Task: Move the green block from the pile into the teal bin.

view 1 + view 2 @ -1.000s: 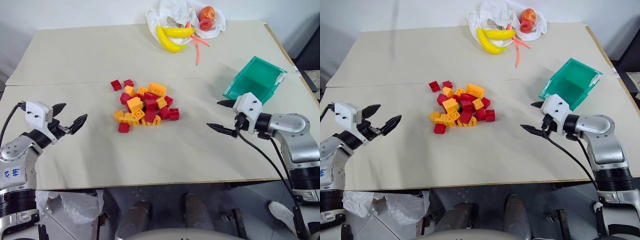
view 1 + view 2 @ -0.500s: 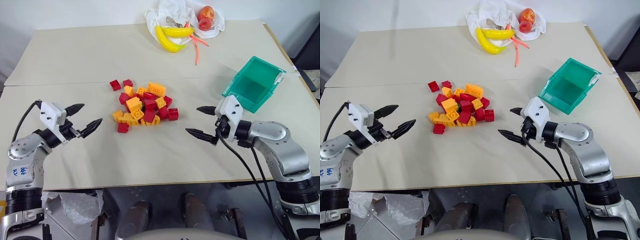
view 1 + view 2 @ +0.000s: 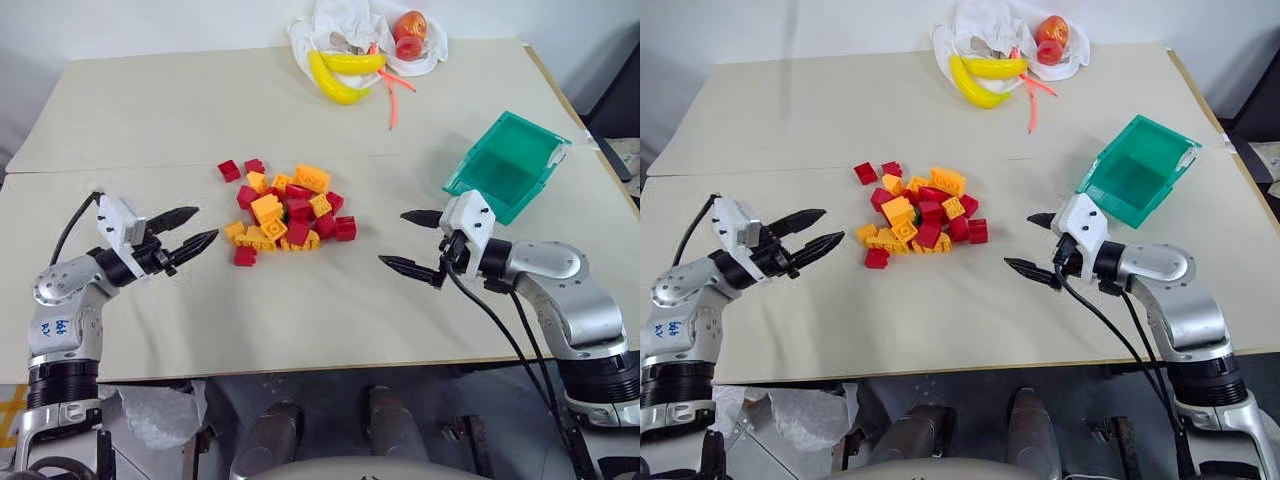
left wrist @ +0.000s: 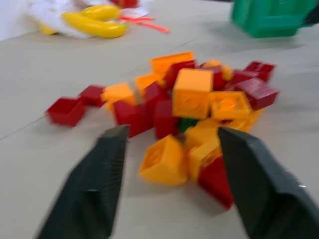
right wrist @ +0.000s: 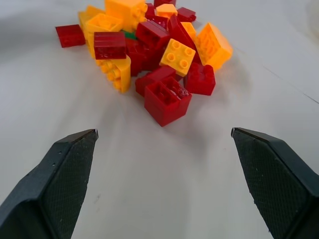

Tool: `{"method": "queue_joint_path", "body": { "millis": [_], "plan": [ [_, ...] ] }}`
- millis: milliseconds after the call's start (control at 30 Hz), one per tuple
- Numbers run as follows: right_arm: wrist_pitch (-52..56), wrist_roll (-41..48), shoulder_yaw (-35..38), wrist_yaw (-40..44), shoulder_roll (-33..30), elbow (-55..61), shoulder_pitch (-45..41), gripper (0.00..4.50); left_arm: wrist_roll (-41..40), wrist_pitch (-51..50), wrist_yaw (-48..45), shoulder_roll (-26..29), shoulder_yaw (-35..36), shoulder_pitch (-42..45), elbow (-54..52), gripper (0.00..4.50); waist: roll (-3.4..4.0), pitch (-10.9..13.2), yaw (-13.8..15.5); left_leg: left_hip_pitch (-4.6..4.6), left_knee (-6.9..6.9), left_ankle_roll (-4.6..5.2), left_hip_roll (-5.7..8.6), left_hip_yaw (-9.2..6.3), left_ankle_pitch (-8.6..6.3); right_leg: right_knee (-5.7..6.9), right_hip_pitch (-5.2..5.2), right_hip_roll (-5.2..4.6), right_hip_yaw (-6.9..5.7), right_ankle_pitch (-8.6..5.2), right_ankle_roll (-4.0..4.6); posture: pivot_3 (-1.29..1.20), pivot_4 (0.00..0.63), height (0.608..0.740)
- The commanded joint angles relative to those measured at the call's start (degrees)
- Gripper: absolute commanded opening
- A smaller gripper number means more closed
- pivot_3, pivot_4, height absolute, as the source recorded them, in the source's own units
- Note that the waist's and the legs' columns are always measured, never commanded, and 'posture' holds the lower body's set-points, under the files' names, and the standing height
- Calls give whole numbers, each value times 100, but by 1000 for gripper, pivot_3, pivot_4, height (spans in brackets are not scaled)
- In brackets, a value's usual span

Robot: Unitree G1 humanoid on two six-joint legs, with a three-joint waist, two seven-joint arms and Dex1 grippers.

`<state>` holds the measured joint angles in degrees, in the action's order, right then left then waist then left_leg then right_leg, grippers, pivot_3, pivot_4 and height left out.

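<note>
Both grippers flank the pile (image 3: 286, 215) on the worktop (image 3: 150, 120), and neither holds anything: the left gripper (image 3: 189, 229) with fingers parted, the right gripper (image 3: 412, 241) spread wide. The green block (image 4: 188, 123) sits buried in the pile's middle under yellow and red bricks, a sliver showing. The teal bin (image 3: 510, 165) lies well to the pile's right, just beyond the right gripper.
</note>
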<state>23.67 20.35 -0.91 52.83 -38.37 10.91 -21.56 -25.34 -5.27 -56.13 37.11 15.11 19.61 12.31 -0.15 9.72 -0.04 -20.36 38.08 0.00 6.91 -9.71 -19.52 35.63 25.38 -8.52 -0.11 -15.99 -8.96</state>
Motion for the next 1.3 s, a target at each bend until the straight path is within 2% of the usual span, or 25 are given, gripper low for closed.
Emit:
{"method": "queue_joint_path", "body": {
  "millis": [33, 200, 233, 300, 400, 533, 733, 967, 1067, 1200, 1300],
  "plan": [
    [-135, 132, 152, 170, -53, -7, -112, 4500, -2, -82, -207, 94, -117, 299, 200, 1724, 0, 0, 0, 0, 0, 0, 0, 0, 0, 0, 0, 0, 0, 0, 0, 0, 150, 740],
    [-128, 266, 164, 376, 3, -280, -220, 4500, 738, 401, -1, 66, -514, 1524, 1998, 215, -3, 1, 2, 1, 2, 0, 2, 2, 0, 3, 0, 1, 1, 1, -2, 0, 150, 740],
    [-61, 301, 161, 398, 2, -325, -236, 4500, 883, 548, 69, 21, -589, 1775, 2380, 47, -3, 0, 2, -1, 5, 0, 3, 3, 0, 1, 2, 2, -1, 2, -3, 0, 150, 740],
    [48, 370, 150, 419, 22, -370, -255, 4500, 1058, 875, 65, -81, -668, 2152, 3023, 47, -3, 0, -8, -2, 3, 1, 5, 4, 0, 0, 2, 1, 0, 4, -5, 0, 150, 740],
    [-152, 330, 146, 388, 191, -667, -357, 4500, 1392, 1241, -90, -568, -995, 3003, 4113, 47, -5, 0, -1, -5, 4, 5, 7, 6, -2, 3, 2, 1, 0, 8, -11, 0, 150, 740],
    [-134, 302, 199, 262, 250, -567, -293, 4500, 1593, 1429, -516, -832, -1181, 3450, 4813, 47, -7, 1, -27, -25, 17, 18, 18, 6, -6, -1, 6, -4, 0, 19, -27, 0, 150, 740],
    [-99, 291, 289, 88, 197, -325, -70, 4500, 1703, 1316, -1433, -1119, -1491, 3548, 4774, 47, -8, 2, -70, -25, 17, 27, 17, 16, -11, 0, 14, -3, 9, 19, -28, 0, 150, 740],
    [-98, 256, 271, -20, 195, -230, 33, 4500, 1340, 676, -2205, -1396, -1577, 3143, 3509, 47, -8, 2, -34, -28, 28, 29, 18, 19, -11, 1, 13, -3, 17, 22, -34, 0, 150, 740],
    [-118, 234, 259, -55, 209, -288, -50, 4500, 1319, 443, -1592, -1309, -1335, 3074, 3251, 47, -9, 2, -34, -28, 29, 29, 17, 20, -12, 2, 14, -2, 21, 22, -34, 0, 150, 740],
    [-153, 213, 254, -67, 219, -346, -105, 4500, 1711, -97, -52, -1069, -1178, 3153, 3435, 47, -9, 2, -33, -27, 34, 29, 17, 21, -12, 4, 15, -1, 24, 23, -35, 0, 150, 740],
    [-172, 184, 234, -63, 232, -378, -130, 4500, 1843, -441, 391, -965, -1236, 3136, 3409, 47, -9, 2, -16, -27, 33, 29, 17, 22, -12, 5, 15, -1, 25, 23, -35, 0, 150, 740]
  ]
}}
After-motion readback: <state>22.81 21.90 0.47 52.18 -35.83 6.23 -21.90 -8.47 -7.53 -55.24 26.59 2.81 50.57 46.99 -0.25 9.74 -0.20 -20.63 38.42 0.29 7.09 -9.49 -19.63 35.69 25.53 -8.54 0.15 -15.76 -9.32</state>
